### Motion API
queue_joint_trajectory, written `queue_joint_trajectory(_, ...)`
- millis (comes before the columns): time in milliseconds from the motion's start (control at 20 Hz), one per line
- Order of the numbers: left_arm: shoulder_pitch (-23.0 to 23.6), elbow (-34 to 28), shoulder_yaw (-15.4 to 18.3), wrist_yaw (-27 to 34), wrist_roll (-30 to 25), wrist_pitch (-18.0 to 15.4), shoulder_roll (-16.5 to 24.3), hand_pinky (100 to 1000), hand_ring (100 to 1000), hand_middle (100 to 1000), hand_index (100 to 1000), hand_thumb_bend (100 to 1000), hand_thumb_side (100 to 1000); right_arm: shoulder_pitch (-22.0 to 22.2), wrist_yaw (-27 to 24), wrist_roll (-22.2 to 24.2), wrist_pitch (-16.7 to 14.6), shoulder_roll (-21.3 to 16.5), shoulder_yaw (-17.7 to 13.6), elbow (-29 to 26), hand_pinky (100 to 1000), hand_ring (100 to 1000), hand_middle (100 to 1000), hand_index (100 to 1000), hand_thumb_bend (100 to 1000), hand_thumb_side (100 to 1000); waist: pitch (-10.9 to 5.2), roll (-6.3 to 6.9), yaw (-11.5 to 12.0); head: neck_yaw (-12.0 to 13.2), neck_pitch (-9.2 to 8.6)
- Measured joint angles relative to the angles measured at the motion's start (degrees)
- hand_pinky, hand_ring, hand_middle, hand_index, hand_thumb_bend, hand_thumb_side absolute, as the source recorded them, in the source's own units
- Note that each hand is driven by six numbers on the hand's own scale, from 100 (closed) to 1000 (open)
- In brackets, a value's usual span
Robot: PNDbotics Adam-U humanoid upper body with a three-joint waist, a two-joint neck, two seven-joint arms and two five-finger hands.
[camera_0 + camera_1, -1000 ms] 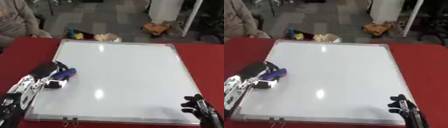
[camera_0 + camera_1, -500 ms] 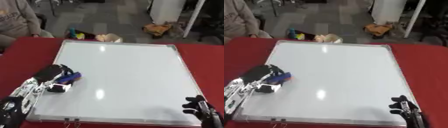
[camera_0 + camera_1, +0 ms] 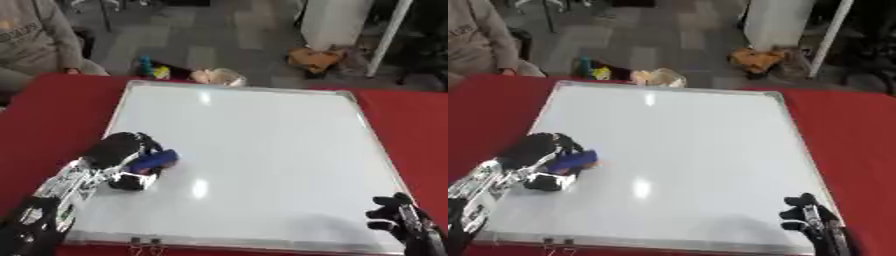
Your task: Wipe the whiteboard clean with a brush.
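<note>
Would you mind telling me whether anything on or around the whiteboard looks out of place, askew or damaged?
Nothing stands out. The whiteboard lies flat on the red table, its frame whole and its surface bare of marks. The left hand holds the blue brush on the board's left part; the right hand rests near the lower right corner.

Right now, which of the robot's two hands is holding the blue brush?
The left hand, curled round the blue brush on the whiteboard. The right hand holds nothing, low at the board's corner.
</note>
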Motion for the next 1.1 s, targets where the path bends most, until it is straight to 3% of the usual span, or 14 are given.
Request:
queue_joint_trajectory(300,-0.15,0.05,-0.32,-3.54,2.73,-0.23,-0.65,554,509,535,771,405,269,-0.16,0.0,0.02,0.0,0.0,0.0,0.0,600,635,480,682,100,882,0.01,-0.01,-0.03,0.01,0.0)
queue_joint_trajectory(350,-0.18,0.07,-0.32,-3.88,3.01,-0.26,-0.73,563,519,545,766,463,246,-0.16,0.0,0.02,0.0,0.0,0.0,0.0,600,635,480,682,100,881,0.0,-0.02,-0.03,0.01,0.0)
queue_joint_trajectory(400,-0.49,0.29,-0.32,-4.26,3.3,-0.15,-0.78,563,519,546,765,466,244,-0.16,0.0,0.03,0.0,0.0,0.0,0.0,600,635,480,682,100,881,0.0,-0.08,-0.02,0.04,0.0)
queue_joint_trajectory(1100,-4.25,8.51,2.4,-13.2,10.66,3.91,-1.54,570,531,557,754,535,224,-0.13,0.0,0.16,0.07,0.01,0.01,-0.01,600,635,480,682,100,881,-0.21,-0.22,-0.03,0.49,0.0)
